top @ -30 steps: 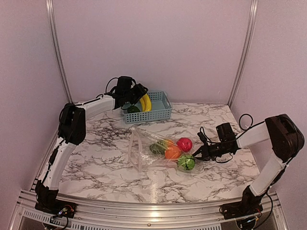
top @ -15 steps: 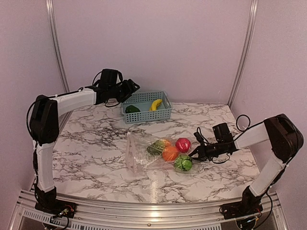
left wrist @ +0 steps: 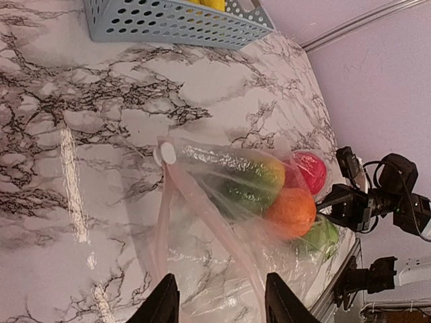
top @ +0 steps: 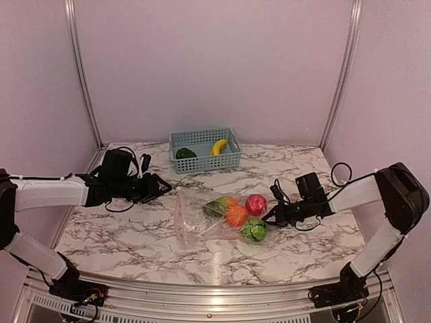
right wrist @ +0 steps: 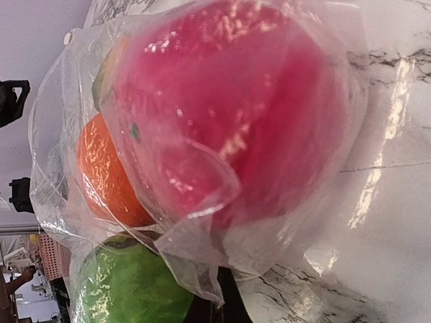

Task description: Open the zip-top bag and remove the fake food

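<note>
The clear zip-top bag lies on the marble table with its mouth open to the left. Inside are a red round fruit, an orange fruit, a light green leafy piece and a green-and-yellow piece. My left gripper is open and empty, just left of the mouth. In the left wrist view the gripper faces the bag's pink zip strip. My right gripper is shut on the bag's right end, beside the red fruit.
A light blue slatted basket stands at the back centre and holds a yellow banana and a dark green pepper. Purple walls close in the back and sides. A metal rail runs along the near edge.
My left arm let the banana go into the basket, then swung left and forward, above the table, at the bag's mouth. The bag has shifted slightly left in my right gripper.
</note>
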